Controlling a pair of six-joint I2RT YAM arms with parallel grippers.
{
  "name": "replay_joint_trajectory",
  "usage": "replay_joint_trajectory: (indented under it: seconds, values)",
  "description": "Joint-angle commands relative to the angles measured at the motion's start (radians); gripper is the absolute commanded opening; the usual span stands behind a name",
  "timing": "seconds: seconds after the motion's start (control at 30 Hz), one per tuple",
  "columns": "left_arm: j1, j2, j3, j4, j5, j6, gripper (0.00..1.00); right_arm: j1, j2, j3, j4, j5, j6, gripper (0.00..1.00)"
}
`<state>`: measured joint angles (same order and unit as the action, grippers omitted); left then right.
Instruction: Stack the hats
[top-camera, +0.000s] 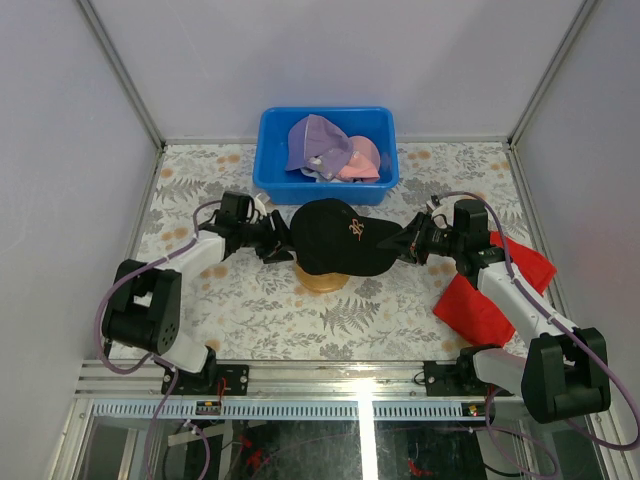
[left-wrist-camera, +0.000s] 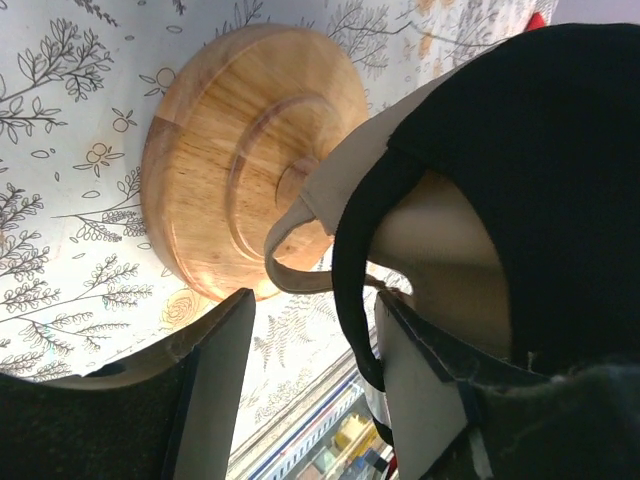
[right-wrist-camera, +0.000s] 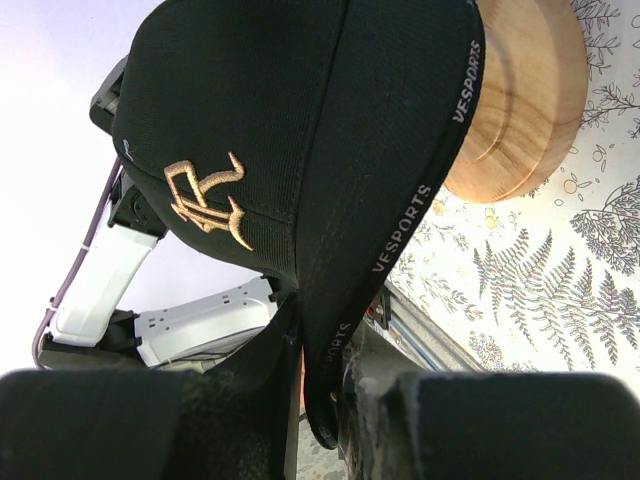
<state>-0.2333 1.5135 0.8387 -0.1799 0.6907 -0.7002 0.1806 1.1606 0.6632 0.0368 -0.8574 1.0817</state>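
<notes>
Blue bin (top-camera: 268, 150) at far edge; wooden dome (left-wrist-camera: 230, 160) centre; red cloth (top-camera: 475, 305) right.

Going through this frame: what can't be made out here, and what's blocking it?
- Tan cap: covered by the black cap in the top view; the left wrist view shows only its rear part.
- Blue bin: top view, the lavender cap and pink cap hide whatever lies beneath.
- Red cloth: top view, the right arm crosses it.
- Right fingers: right wrist view, blurred and cut off by the bottom edge.
</notes>
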Motion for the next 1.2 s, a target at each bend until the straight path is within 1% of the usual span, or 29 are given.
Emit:
replay_joint_trajectory:
  seconds: [0.0,0.07,0.17,0.23,0.27,0.3,0.37,0.43,0.5,0.63,0.73,0.8,0.87,1.0,1.07,1.17]
  values:
    - [-0.028,0.038,0.016,0.028,-0.013,0.026,0.50,-0.003,0.019,-0.009,-0.030,0.061,-0.009,0.09]
    - [-0.032,0.050,0.017,0.009,-0.032,0.045,0.47,-0.001,0.017,-0.010,-0.032,0.065,-0.009,0.09]
    - [-0.032,0.063,0.016,-0.030,-0.068,0.080,0.40,-0.002,0.018,-0.009,-0.035,0.067,-0.013,0.09]
    - [-0.032,0.065,0.016,-0.043,-0.083,0.092,0.36,-0.004,0.015,-0.001,-0.049,0.072,-0.028,0.11]
    - [-0.032,0.063,0.016,-0.046,-0.087,0.092,0.35,-0.006,0.013,0.005,-0.059,0.073,-0.038,0.15]
    - [-0.032,0.062,0.018,-0.048,-0.090,0.090,0.35,-0.007,0.010,0.015,-0.078,0.078,-0.053,0.21]
    - [-0.032,0.059,0.030,-0.056,-0.094,0.091,0.35,-0.011,0.004,0.047,-0.145,0.101,-0.104,0.42]
    - [-0.032,0.060,0.052,-0.072,-0.095,0.098,0.36,-0.016,-0.006,0.101,-0.258,0.150,-0.187,0.58]
    - [-0.032,0.067,0.071,-0.081,-0.098,0.105,0.36,-0.018,-0.011,0.167,-0.404,0.222,-0.278,0.63]
    - [-0.032,0.089,0.085,-0.082,-0.086,0.107,0.36,-0.018,-0.001,0.302,-0.596,0.371,-0.419,0.67]
    - [-0.032,0.099,0.096,-0.087,-0.077,0.109,0.36,-0.018,0.004,0.422,-0.665,0.470,-0.455,0.68]
    - [-0.033,0.106,0.109,-0.099,-0.072,0.115,0.36,-0.019,0.038,0.504,-0.674,0.502,-0.469,0.68]
    - [-0.032,0.110,0.120,-0.106,-0.066,0.123,0.37,-0.019,0.115,0.598,-0.671,0.482,-0.481,0.68]
    - [-0.032,0.117,0.137,-0.122,-0.070,0.116,0.38,-0.014,0.342,0.810,-0.676,0.431,-0.497,0.68]
    - [-0.033,0.113,0.145,-0.129,-0.080,0.111,0.41,-0.009,0.445,0.918,-0.657,0.432,-0.507,0.68]
    - [-0.032,0.112,0.163,-0.141,-0.095,0.096,0.43,-0.008,0.629,1.128,-0.672,0.431,-0.537,0.69]
